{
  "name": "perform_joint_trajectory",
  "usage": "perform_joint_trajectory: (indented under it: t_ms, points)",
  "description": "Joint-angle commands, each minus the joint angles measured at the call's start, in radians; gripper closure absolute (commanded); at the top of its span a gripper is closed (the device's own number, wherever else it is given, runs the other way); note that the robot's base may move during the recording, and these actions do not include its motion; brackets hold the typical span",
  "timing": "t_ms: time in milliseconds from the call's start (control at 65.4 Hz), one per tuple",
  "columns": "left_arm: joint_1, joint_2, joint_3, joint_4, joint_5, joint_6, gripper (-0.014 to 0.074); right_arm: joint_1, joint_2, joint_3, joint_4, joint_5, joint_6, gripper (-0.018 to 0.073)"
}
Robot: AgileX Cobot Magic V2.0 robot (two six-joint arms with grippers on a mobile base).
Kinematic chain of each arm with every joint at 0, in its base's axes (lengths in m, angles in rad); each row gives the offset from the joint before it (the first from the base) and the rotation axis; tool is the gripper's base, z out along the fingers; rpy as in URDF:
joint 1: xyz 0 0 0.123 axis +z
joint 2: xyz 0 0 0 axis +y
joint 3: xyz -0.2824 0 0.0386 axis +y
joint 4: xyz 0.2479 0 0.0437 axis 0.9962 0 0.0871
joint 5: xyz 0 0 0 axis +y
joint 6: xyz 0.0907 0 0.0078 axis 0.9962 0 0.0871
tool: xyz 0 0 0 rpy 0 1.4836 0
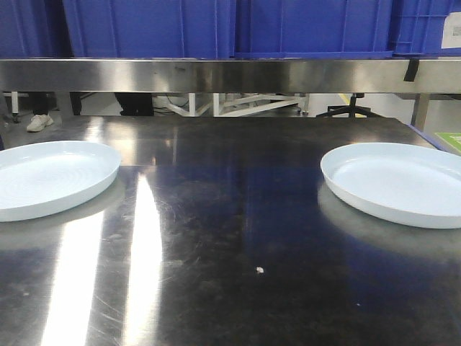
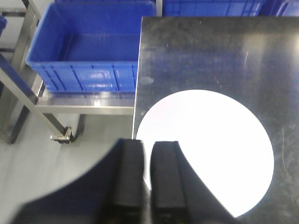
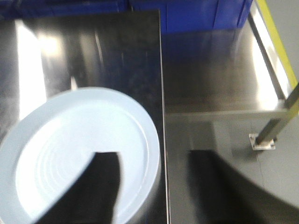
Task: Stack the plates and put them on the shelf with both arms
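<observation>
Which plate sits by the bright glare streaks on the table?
The left plate; streaks run beside it, while the right plate has none nearby.

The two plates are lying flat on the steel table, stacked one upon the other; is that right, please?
Not stacked: the front-facing view shows the left plate and the right plate lying flat on the steel table, well apart, at opposite sides.

Pale bluish-white plates [image 1: 50, 176], blue bins [image 1: 151, 25]
</observation>
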Motion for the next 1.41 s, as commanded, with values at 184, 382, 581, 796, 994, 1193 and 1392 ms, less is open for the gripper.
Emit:
perform_joint_trajectory:
  t_ms: [184, 382, 581, 796, 994, 1193, 1392]
  points:
    - [-0.007, 0.073, -0.038, -0.006, -0.048, -0.026, 0.0013, 0.000, 0.085, -0.037, 0.001, -0.054, -0.009, -0.0041]
    - [-0.003, 0.219, -0.038, -0.006, -0.067, -0.041, 0.0017, 0.000, 0.090, -0.037, 0.001, -0.071, -0.009, -0.0041]
    - [0.043, 0.366, -0.065, -0.006, -0.085, -0.051, 0.0017, 0.000, 0.090, -0.037, 0.001, -0.070, -0.009, -0.0041]
    - [0.057, 0.477, -0.137, -0.006, -0.083, -0.051, 0.0017, 0.000, 0.090, -0.037, 0.001, -0.070, -0.009, -0.0041]
    - [0.057, 0.551, -0.161, -0.006, -0.095, -0.051, 0.0017, 0.000, 0.090, -0.037, 0.001, -0.068, -0.009, -0.0041]
    - [0.057, 0.591, -0.161, -0.006, -0.128, -0.051, 0.0016, 0.000, 0.090, -0.037, 0.001, -0.066, -0.009, -0.0041]
    - [0.057, 0.625, -0.161, -0.006, -0.140, -0.051, 0.0017, 0.000, 0.090, -0.037, 0.001, -0.062, -0.008, -0.0041]
